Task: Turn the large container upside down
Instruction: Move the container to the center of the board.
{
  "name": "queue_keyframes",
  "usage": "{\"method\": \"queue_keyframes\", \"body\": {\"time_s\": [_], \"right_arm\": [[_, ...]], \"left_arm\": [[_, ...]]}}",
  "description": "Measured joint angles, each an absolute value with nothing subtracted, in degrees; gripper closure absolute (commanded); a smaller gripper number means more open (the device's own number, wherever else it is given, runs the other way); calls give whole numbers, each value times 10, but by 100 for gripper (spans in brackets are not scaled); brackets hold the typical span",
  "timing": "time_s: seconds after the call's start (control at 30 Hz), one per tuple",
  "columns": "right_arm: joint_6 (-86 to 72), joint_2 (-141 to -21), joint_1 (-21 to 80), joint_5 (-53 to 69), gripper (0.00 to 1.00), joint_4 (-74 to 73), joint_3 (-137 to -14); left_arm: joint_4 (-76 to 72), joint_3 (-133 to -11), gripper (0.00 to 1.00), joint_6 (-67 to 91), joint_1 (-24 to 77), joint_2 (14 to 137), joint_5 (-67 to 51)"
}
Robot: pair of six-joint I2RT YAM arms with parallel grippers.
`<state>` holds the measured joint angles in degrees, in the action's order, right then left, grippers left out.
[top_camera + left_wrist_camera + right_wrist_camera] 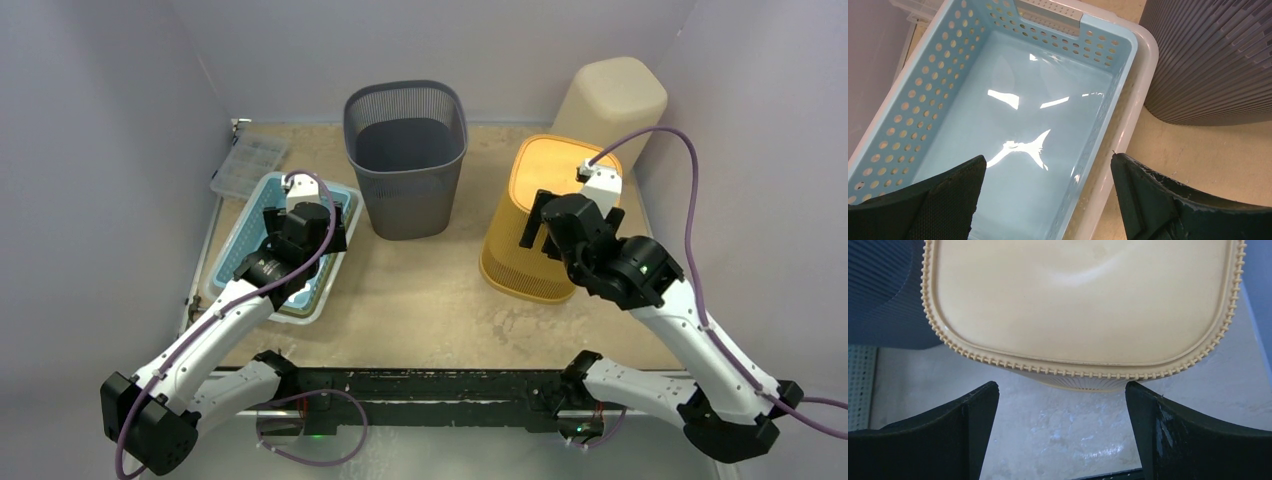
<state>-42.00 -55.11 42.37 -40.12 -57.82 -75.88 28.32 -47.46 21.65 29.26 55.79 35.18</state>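
Left gripper (1048,165) spread wide, empty, hovering over blue basket (913,100) at left of table (420,300). Right gripper (1062,390) likewise spread, empty, above yellow container (548,172), which sits base-up at right. Gray bin (410,205) upright between them, farther back.
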Motion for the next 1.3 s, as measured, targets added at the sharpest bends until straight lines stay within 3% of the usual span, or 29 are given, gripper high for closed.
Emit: {"method": "queue_keyframes", "body": {"time_s": [0.47,0.7,1.0,1.3], "right_arm": [[-371,-586,337,-463,1,-567,-814],[-307,-596,205,-382,1,-516,-811],[-268,-617,168,-315,1,-508,-838],[-239,-630,166,-217,2,-511,-972]], "left_arm": [[283,-475,6,216,293,548,340],[283,-475,6,216,293,536,338],[283,-475,6,216,293,534,333],[283,-475,6,216,293,533,331]]}}
